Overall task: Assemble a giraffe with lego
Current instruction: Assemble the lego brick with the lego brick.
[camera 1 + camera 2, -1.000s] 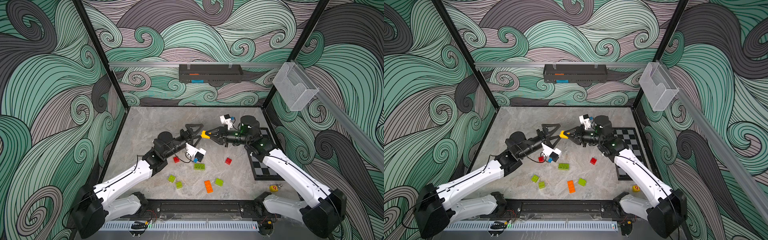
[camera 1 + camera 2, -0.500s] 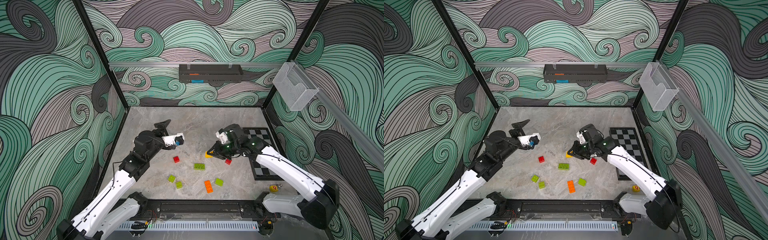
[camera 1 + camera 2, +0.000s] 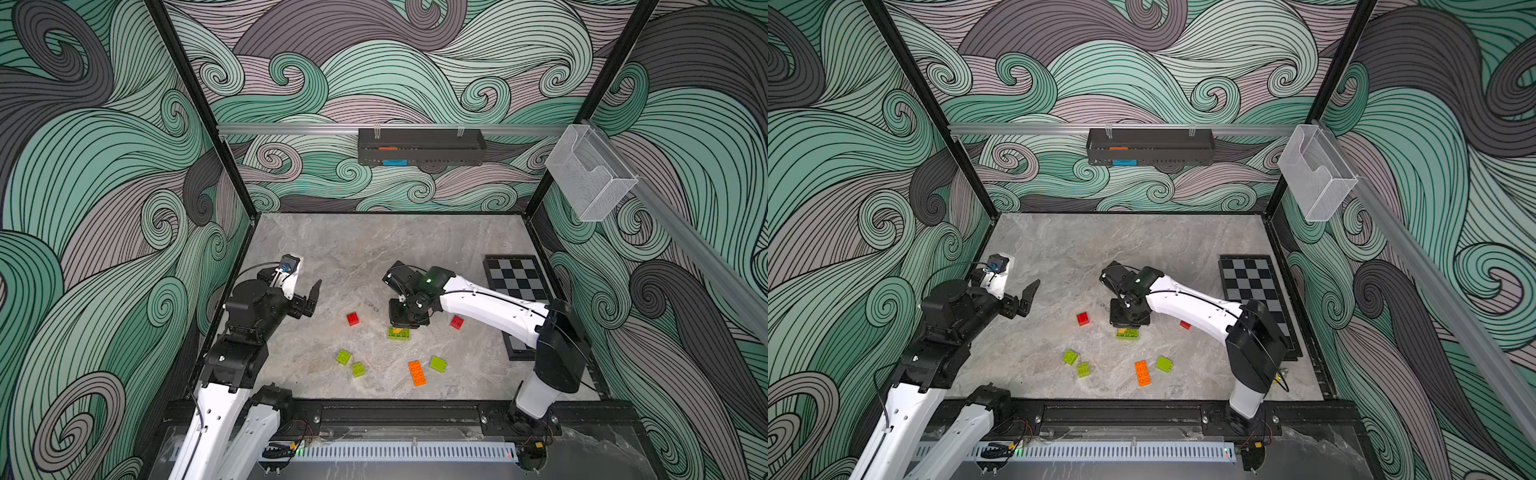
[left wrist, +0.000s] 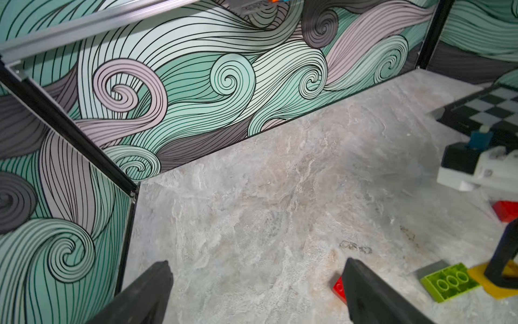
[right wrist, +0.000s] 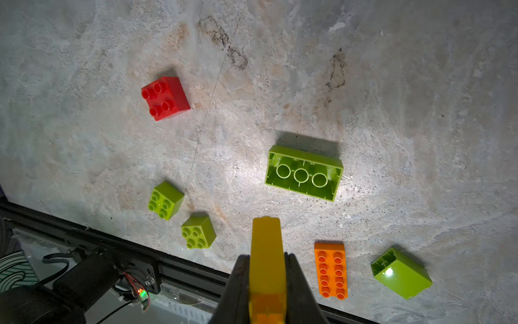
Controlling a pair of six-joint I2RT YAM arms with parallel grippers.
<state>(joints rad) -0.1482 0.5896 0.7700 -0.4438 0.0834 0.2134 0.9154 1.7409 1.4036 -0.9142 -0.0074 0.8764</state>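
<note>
**Right wrist view: yellow brick down at the long lime body, left arm pulled clear**

Compared with a second back, my two grippers are no longer meeting high over mid-table around the yellow brick. They are now well apart. My right gripper [image 5: 266, 258] has come down with its jaws pressed on the yellow brick [image 5: 265, 241], which sticks out past the fingertips. In both top views it hangs just over the long lime brick [image 3: 400, 333], a little below the centre of the frame. I cannot tell whether the two touch yet. My left gripper [image 4: 256, 266] has drawn back to the left-middle of the top views. Its jaws are spread wide and hold nothing.

I read this as the pass-over being done and the first join about to start. The long lime brick lies hollow side up, so the yellow one can press in as a leg. No giraffe exists yet, and every other brick lies loose on the tabletop [image 3: 374, 249].

My count comes to eight bricks:
- **Yellow:** one, in the right gripper.
- **Long lime:** one, under that gripper.
- **Lime squares:** three. Two sit studs up [image 5: 166, 200] [image 5: 198, 232] and one is tipped on its side [image 5: 400, 276].
- **Red squares:** two. One is left of the long lime brick [image 3: 352, 318] and one is right of it beside the arm [image 3: 456, 322].
- **Orange brick** [image 5: 330, 270]: one long piece, near the front edge.
</note>
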